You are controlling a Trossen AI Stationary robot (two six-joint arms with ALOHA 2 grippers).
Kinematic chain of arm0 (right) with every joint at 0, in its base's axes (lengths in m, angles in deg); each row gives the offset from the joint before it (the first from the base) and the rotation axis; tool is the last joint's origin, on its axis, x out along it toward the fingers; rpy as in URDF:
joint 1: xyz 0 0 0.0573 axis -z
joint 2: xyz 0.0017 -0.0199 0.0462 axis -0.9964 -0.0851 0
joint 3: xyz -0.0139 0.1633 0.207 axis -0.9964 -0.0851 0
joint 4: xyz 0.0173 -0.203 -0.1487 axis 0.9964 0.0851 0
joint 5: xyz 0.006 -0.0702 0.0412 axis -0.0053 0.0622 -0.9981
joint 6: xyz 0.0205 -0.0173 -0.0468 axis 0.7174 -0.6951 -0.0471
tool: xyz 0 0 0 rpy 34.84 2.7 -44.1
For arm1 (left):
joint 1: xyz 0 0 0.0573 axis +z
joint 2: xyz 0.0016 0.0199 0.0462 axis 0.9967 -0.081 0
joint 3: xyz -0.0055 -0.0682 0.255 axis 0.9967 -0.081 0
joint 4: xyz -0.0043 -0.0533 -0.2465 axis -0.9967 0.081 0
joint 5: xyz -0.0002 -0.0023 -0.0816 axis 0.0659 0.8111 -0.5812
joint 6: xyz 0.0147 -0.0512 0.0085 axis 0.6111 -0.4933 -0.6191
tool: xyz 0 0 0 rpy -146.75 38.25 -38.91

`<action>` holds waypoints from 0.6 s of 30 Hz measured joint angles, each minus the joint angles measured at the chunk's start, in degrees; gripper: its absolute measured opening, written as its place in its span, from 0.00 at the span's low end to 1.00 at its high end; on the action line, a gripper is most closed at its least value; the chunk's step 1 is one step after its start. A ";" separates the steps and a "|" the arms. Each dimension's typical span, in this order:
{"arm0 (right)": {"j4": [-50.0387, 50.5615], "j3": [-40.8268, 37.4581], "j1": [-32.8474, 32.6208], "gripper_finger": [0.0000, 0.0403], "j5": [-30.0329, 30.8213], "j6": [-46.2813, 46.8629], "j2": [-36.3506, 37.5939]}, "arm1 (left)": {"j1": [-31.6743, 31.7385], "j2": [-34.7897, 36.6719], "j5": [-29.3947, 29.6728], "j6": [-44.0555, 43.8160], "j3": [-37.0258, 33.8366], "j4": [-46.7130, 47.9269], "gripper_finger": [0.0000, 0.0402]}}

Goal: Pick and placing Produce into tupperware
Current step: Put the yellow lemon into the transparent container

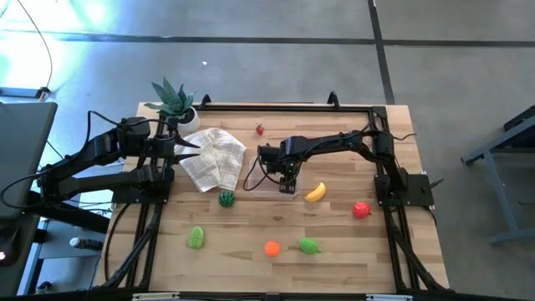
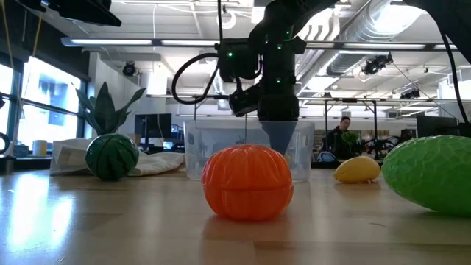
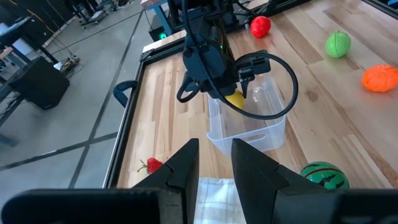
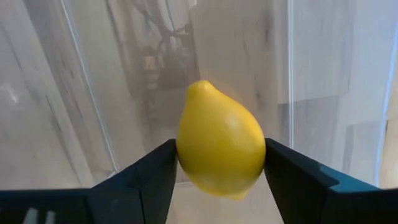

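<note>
Wooden surface seen from above: the right pincer is reaching in toward the middle and hangs over the clear tupperware, which sits near the centre just beside a checked cloth. The left pincer waits at the left side, over that cloth, next to a potted plant. Loose produce lies around: a small strawberry near the far edge, a watermelon beside the cloth, a banana just right of the tupperware, a red apple farther right, and along the near side a green fruit, an orange and another green piece

From surface height, the orange fills the foreground with the tupperware behind it, and the right arm comes down from above into the container. The watermelon stands at left, a yellow piece and a large green fruit at right. A person sits far back in the room

Left wrist view: its own fingers stand slightly apart, holding nothing, above the cloth; beyond them the right arm dips into the tupperware, where a bit of yellow shows

Right wrist view: the right pincer is clamped on a lemon, fingers pressed to both its sides, with the tupperware's clear walls all around
</note>
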 joint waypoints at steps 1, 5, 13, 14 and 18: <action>-0.02 -0.01 0.00 0.57 -0.33 -0.01 -0.04 | 0.02 0.00 0.00 0.00 0.00 0.00 0.21; -0.10 -0.02 0.00 0.60 -1.03 0.00 -0.09 | 0.00 0.01 0.00 0.00 0.00 0.00 0.21; -0.04 0.08 0.00 0.61 -1.02 0.11 -0.09 | 0.00 0.02 0.00 0.02 0.00 0.02 0.21; 0.28 0.33 0.00 0.61 -1.03 0.13 -0.09 | 0.02 0.01 0.00 0.00 0.00 0.00 0.21; 1.79 2.36 0.00 0.61 -1.01 0.07 -0.08 | 0.02 0.02 0.00 0.00 0.00 0.00 0.21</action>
